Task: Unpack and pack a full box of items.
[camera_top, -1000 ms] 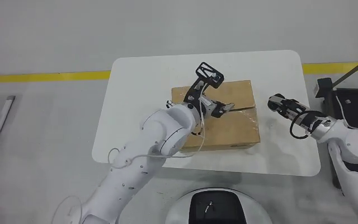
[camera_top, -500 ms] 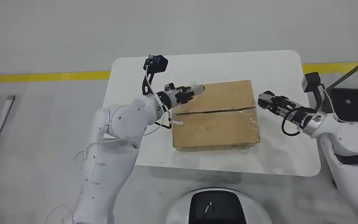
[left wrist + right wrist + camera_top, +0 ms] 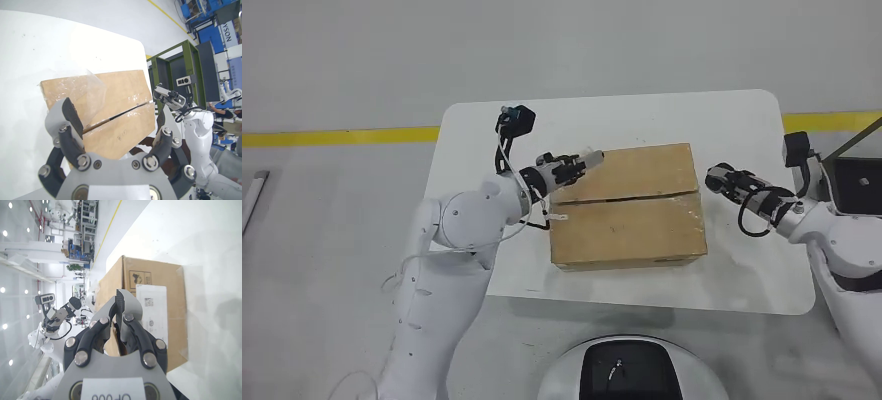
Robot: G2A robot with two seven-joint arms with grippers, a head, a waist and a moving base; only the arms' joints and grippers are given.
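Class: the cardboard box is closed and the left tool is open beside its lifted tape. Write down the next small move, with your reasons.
Probably: ease the left tool forward and shut it on the loose clear tape. That tool is open just short of the tape, which stands peeled up from the top of the cardboard box, while the flaps lie closed.

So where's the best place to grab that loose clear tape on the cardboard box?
Probably the clear tape by its lifted flap, standing off the cardboard box top at the end by the open left claw. Come from that end; the rest lies flat on the box.
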